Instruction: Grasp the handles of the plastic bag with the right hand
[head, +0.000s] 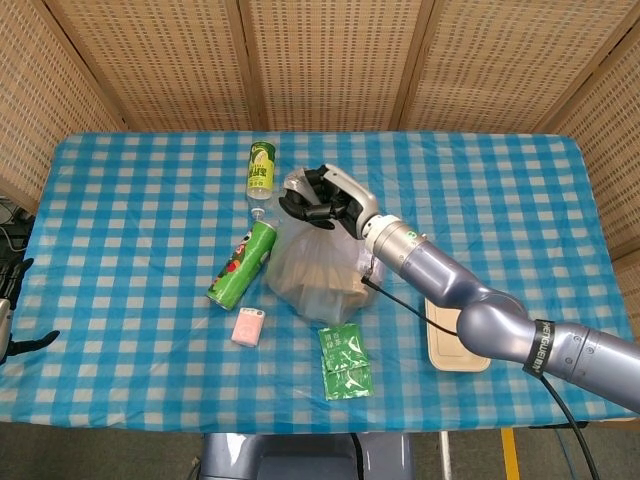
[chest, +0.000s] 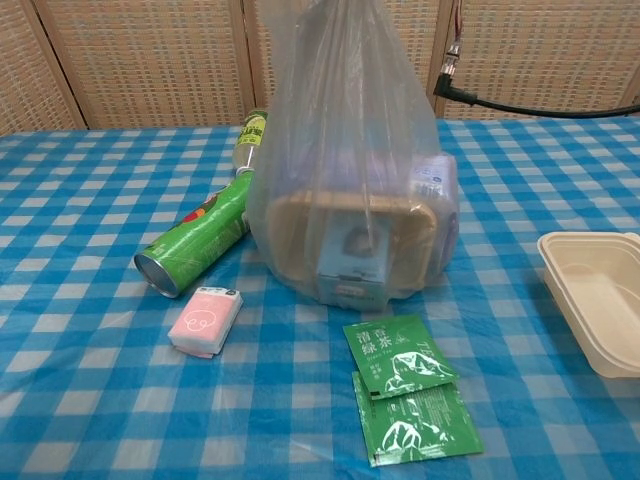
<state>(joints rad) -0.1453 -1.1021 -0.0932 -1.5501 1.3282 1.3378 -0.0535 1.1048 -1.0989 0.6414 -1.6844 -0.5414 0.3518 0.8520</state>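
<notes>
Leftmost, the left hand (head: 12, 300) sat at the far edge of the head view, off the table's side; mostly cut off, but it was plainly spread open. The table wore a blue checked cloth (head: 120, 230). On it, left of centre, a green snack tube (head: 241, 264) lay on its side, its open metal end toward the front in the chest view (chest: 193, 238). A small pink packet (head: 248, 327) lay just in front of the tube, apart from it (chest: 204, 320). A green bottle (head: 262, 168) lay on its side behind the tube, near the bag's left side.

The plastic bag (head: 318, 275) stood at mid-table, clear and gathered upward to a bunched top. The chest view showed a beige lidded food box (chest: 345, 243) inside it, with a small light-blue carton (chest: 352, 262) against the box's front. The right hand (head: 322, 197) was over the bag's top in the head view, dark fingers curled in around the gathered handles (head: 297, 185), holding them; the chest view cut the hand off, only a black cable (chest: 530, 103) ran in from the right.

Two green tea sachets (head: 345, 361) lay overlapping in front of the bag, near it but not touching (chest: 405, 399). Further right, an empty beige tray (chest: 598, 310) sat near the table's right-front area, partly under the right arm (head: 480, 310) in the head view.
</notes>
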